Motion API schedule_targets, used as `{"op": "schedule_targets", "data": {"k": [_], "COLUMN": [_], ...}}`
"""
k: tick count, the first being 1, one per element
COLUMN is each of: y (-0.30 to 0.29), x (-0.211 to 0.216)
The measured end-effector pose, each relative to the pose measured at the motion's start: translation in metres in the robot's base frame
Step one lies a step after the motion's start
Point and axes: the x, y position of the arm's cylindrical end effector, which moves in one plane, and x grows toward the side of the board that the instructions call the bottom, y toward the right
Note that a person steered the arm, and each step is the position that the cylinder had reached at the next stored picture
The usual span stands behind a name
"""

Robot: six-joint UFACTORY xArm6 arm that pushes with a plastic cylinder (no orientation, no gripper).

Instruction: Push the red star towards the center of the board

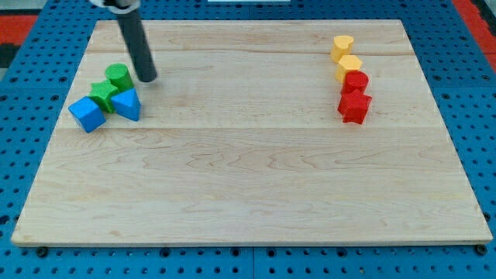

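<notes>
The red star [354, 107] lies at the view's right side of the wooden board [248, 178], lowest in a column of blocks. Touching it just above is a red round block [356, 81], then a yellow block [349, 67] and a yellow heart-shaped block [342, 46] at the top. My tip [147, 77] rests on the board at the view's upper left, far from the red star and just right of a green round block [118, 75].
At the view's left a cluster holds the green round block, a green star [104, 94], a blue triangular block [126, 103] and a blue cube [87, 114]. A blue pegboard [480, 116] surrounds the board.
</notes>
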Motion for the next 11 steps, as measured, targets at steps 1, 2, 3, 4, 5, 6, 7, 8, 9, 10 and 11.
{"op": "schedule_targets", "data": {"k": [1,2,3,4,5,6,7,8,9,10,11], "y": [0.078,0.123,0.185,0.281,0.331,0.343,0.339,0.283,0.245,0.212,0.165], "x": [0.019,0.093,0.14,0.159,0.124,0.074,0.061,0.081,0.087,0.083,0.093]}}
